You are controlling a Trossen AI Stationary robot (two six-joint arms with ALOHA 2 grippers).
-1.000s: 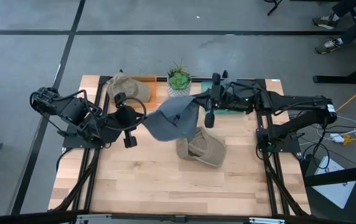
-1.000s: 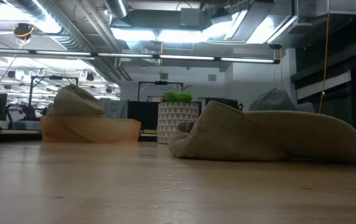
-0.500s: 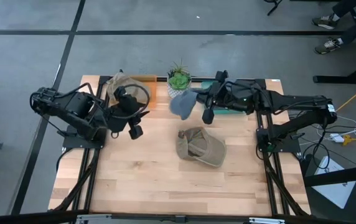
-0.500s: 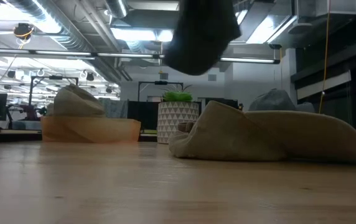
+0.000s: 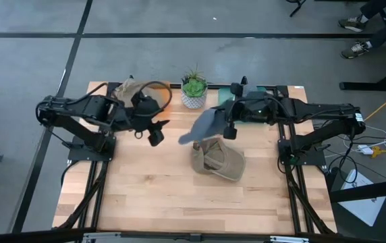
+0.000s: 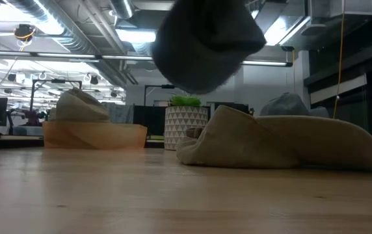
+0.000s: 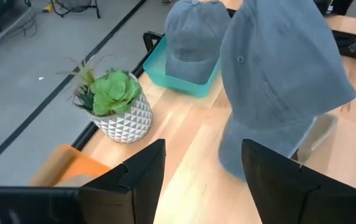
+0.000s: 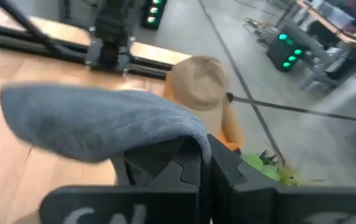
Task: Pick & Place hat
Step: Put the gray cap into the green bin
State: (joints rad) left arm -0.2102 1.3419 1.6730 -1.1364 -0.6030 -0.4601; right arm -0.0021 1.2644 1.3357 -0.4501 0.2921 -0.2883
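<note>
A grey-blue hat (image 5: 203,125) hangs from my right gripper (image 5: 228,128), which is shut on it, above a tan hat (image 5: 218,160) lying on the table's middle. In the low view the grey hat (image 6: 205,42) hangs clear above the tan hat (image 6: 283,143). My left gripper (image 7: 203,180) stands open to the left of the grey hat (image 7: 277,87), with nothing between its fingers. My right gripper pinches the grey hat's edge (image 8: 193,140) between its two fingers. The fingers come from the table's right side, slanting a little down. The hat droops from the hold toward the table's left, lifted clear of the table and of the tan hat.
A potted plant (image 5: 194,88) stands at the far middle. Left of it an orange tray (image 5: 160,94) holds another tan hat (image 5: 131,91). Right of it a teal tray (image 7: 184,78) holds another grey hat (image 7: 193,34). Bare wood lies along the near side.
My left gripper has let go of the grey hat and swung a little toward the table's far right. The hat, stretched between both grippers a second ago, now hangs from my right gripper alone, which has tipped down and rolled.
</note>
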